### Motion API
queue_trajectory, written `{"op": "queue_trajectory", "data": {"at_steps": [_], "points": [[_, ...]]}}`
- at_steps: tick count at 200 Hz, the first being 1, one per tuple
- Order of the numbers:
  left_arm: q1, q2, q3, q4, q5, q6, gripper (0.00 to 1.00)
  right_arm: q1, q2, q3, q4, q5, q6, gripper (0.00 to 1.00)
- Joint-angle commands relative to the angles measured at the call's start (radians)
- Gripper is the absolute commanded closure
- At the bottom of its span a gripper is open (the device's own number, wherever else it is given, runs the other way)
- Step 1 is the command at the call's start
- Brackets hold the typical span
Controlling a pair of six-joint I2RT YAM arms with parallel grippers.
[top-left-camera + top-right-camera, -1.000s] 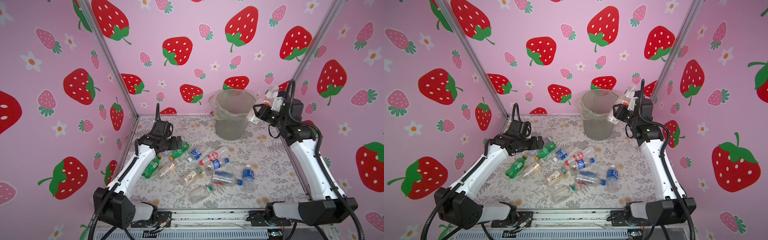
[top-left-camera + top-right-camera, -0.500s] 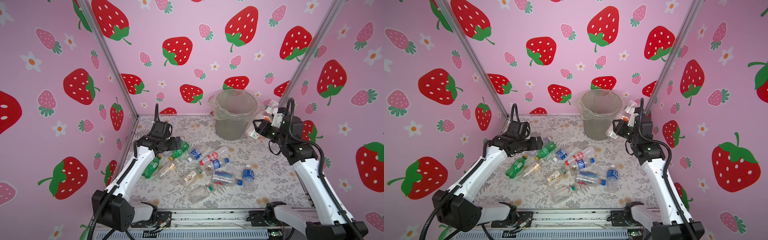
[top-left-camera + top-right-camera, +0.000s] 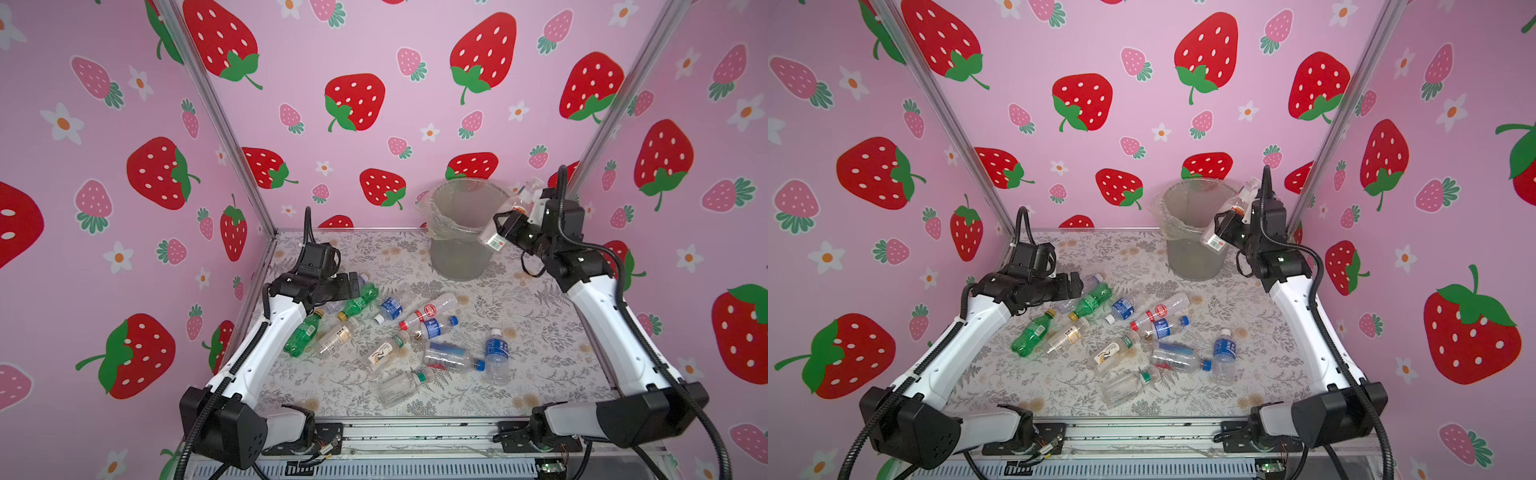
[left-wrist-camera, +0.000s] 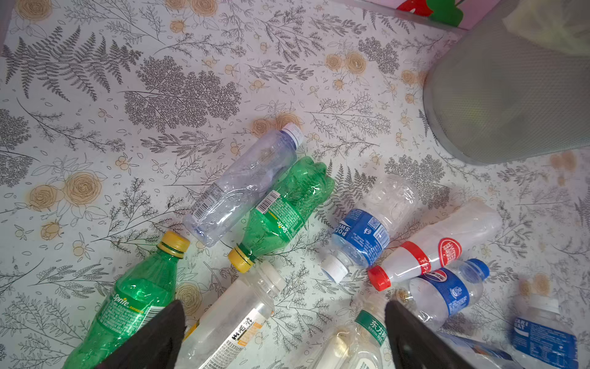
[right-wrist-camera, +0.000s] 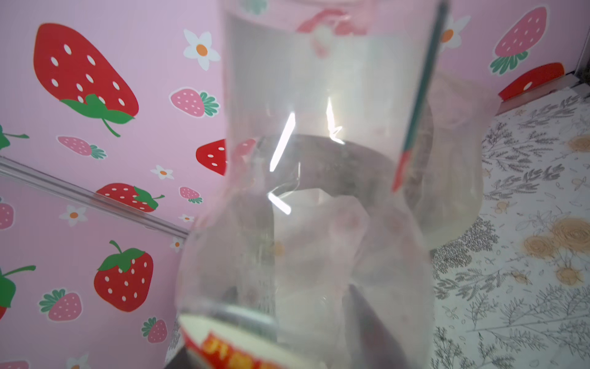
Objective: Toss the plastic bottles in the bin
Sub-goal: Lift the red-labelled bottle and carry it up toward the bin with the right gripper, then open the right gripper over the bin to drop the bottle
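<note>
The bin (image 3: 459, 249) (image 3: 1194, 253), grey and lined with a clear bag, stands at the back of the table. My right gripper (image 3: 506, 226) (image 3: 1224, 227) (image 5: 287, 335) is shut on a clear plastic bottle (image 3: 527, 194) (image 3: 1236, 203) (image 5: 319, 159) with a red-and-white label, held tilted in the air at the bin's right rim. Several plastic bottles lie on the table, among them two green ones (image 3: 301, 337) (image 4: 287, 204). My left gripper (image 3: 353, 284) (image 3: 1076, 286) (image 4: 284, 319) hangs open over their left end, holding nothing.
A blue-labelled bottle (image 3: 496, 357) lies on its side at the right of the pile. Pink strawberry walls close in the left, back and right sides. The metal rail (image 3: 415, 432) runs along the table's front edge, between the arm bases.
My right gripper, with the bottle, dipped down beside the bin and has risen again, now a little nearer the rim. The left arm has hardly moved.
</note>
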Motion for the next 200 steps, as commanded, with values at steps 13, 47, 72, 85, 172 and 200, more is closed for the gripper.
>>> {"op": "queue_trajectory", "data": {"at_steps": [13,47,72,85,172,200], "points": [[0.019,0.009,0.013,-0.011,0.012,-0.007,0.01,0.012,0.247,0.280,-0.050,0.101,0.069,0.38],[0.030,0.012,0.012,-0.015,0.018,-0.008,0.01,0.019,0.510,0.699,-0.260,0.045,0.037,0.01],[0.030,0.009,0.010,-0.011,0.021,-0.009,0.01,0.026,0.489,0.752,-0.290,0.066,0.009,0.01],[0.032,0.009,0.012,-0.011,0.021,-0.009,0.01,0.025,0.436,0.702,-0.278,0.080,0.000,0.01],[0.037,-0.012,0.005,0.002,0.049,-0.017,0.01,0.019,0.092,0.244,-0.212,0.015,-0.100,0.01],[0.037,-0.017,0.004,0.009,0.048,-0.013,0.01,0.010,-0.015,0.058,-0.159,0.004,-0.118,0.01]]}}
